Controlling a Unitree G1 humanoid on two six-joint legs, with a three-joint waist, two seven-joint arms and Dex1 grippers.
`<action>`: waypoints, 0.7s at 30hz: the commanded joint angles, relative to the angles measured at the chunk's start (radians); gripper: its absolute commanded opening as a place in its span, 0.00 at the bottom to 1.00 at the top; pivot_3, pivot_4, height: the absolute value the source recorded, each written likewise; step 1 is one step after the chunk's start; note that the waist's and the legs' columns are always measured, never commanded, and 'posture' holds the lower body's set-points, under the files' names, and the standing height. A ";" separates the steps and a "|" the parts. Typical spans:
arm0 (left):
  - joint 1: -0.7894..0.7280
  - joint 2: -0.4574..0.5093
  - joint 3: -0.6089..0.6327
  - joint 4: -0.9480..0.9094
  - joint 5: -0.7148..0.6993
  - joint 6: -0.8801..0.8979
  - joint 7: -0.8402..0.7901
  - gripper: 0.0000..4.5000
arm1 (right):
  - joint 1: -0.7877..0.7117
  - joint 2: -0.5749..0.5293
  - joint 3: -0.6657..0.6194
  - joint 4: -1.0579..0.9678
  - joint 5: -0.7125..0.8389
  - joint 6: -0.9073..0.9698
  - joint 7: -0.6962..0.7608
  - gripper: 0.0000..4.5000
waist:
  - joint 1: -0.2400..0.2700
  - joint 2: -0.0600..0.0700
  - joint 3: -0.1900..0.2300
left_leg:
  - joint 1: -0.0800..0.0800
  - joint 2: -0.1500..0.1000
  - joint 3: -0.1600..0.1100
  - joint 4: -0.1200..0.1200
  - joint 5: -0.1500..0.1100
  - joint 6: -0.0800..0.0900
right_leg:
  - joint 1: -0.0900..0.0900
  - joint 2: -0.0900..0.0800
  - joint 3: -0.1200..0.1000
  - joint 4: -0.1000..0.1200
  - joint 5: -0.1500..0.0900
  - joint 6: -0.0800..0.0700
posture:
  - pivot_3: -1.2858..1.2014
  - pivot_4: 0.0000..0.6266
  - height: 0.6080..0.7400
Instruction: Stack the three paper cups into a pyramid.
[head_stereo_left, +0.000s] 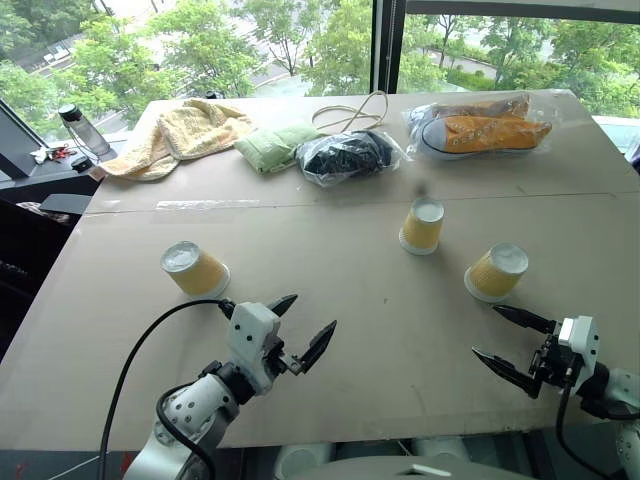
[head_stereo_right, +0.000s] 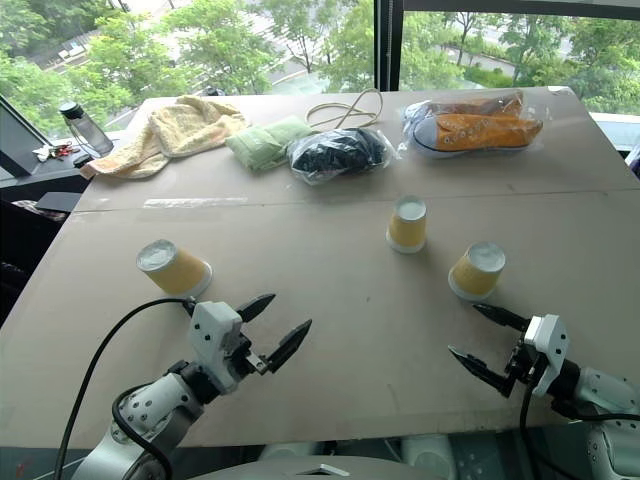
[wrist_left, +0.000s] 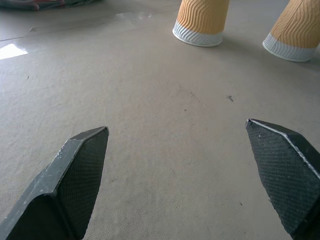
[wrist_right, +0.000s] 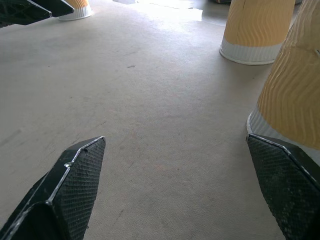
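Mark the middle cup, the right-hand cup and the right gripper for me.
middle cup (head_stereo_left: 422, 230), left eye view, ribbed side.
right-hand cup (head_stereo_left: 494, 275), left eye view, ribbed side.
right gripper (head_stereo_left: 507, 342), left eye view, between open fingertips.

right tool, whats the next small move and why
Probably ease the right tool forward around the nearest upside-down yellow-orange ribbed paper cup. Its jaws are open and empty with that cup just ahead, and all three cups stand apart on the brown table.
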 joint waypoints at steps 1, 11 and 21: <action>0.021 0.005 0.014 0.030 -0.002 -0.061 -0.044 1.00 | -0.006 -0.007 -0.011 -0.019 0.015 -0.005 0.010 0.99 | 0.000 0.000 0.000 | 0.000 0.000 0.000 0.000 0.000 0.000 | 0.000 0.000 0.000 0.000 0.000 0.000 | 0.52 0.24 1.00; 0.019 0.011 0.046 0.115 -0.015 -0.131 -0.135 1.00 | -0.001 0.013 0.001 -0.022 0.007 -0.018 0.004 0.99 | 0.000 0.000 0.000 | 0.000 0.000 0.000 0.001 0.000 0.000 | 0.000 0.000 0.000 0.001 0.000 0.000 | 0.52 0.24 1.00; 0.052 0.016 0.079 0.130 -0.023 -0.189 -0.187 1.00 | 0.002 0.013 0.008 -0.026 0.008 -0.021 0.011 0.99 | -0.001 0.000 0.000 | 0.000 0.000 0.000 0.001 0.000 0.000 | 0.000 0.000 0.000 0.002 0.000 0.000 | 0.52 0.24 1.00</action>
